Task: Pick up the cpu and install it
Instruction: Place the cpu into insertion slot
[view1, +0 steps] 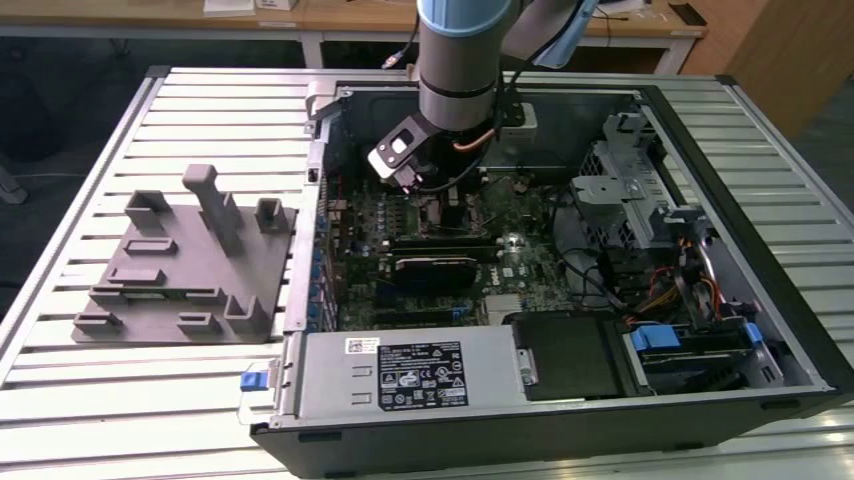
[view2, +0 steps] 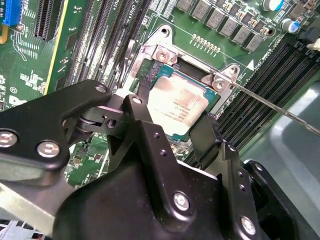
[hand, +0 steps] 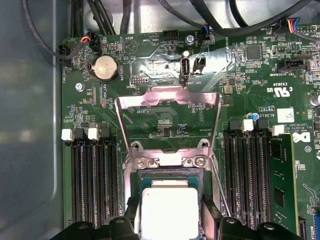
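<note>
Silver cpu (hand: 170, 205) seated in socket (hand: 150, 162), end effector (hand: 171, 220) open at its two opposite edges.

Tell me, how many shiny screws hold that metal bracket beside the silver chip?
2: in the first wrist view, one screw and a second screw sit on the bracket edge beside the cpu. The gripper may hide more.

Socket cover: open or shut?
Open. In the first wrist view the cover is swung up over the board, leaving the cpu uncovered.
</note>
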